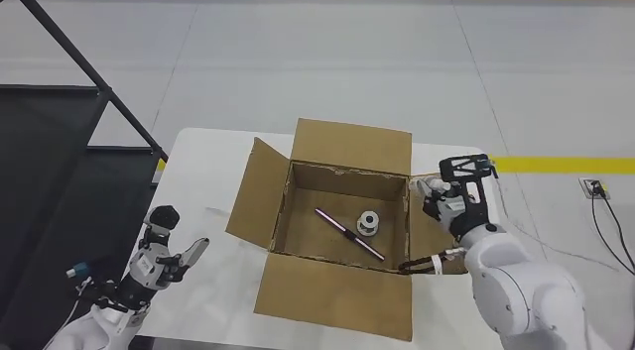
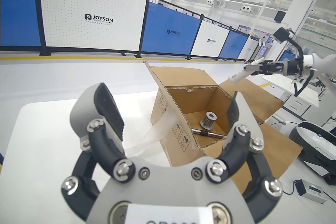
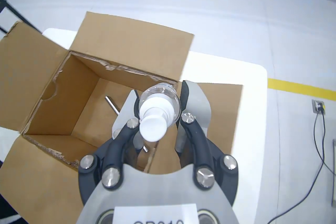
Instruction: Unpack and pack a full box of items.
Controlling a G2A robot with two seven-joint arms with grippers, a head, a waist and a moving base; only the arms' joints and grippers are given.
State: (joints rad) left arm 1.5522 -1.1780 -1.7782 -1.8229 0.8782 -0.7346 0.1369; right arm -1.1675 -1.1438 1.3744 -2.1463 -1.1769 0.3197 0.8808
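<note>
Your right gripper [image 3: 160, 96] hangs above the right edge of the box [image 3: 86, 83], clamped on a clear bottle [image 3: 157, 109] whose white cap faces the wrist. Your left gripper [image 2: 170, 93] sits low over the table [image 1: 208, 281] left of the box, fingers spread apart. A rod [image 1: 347, 233] and spool [image 1: 369, 221] lie inside the box

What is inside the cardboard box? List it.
A metal rod and a flanged metal spool lie on the floor of the cardboard box. Its near wall hides the floor strip right behind it.
</note>
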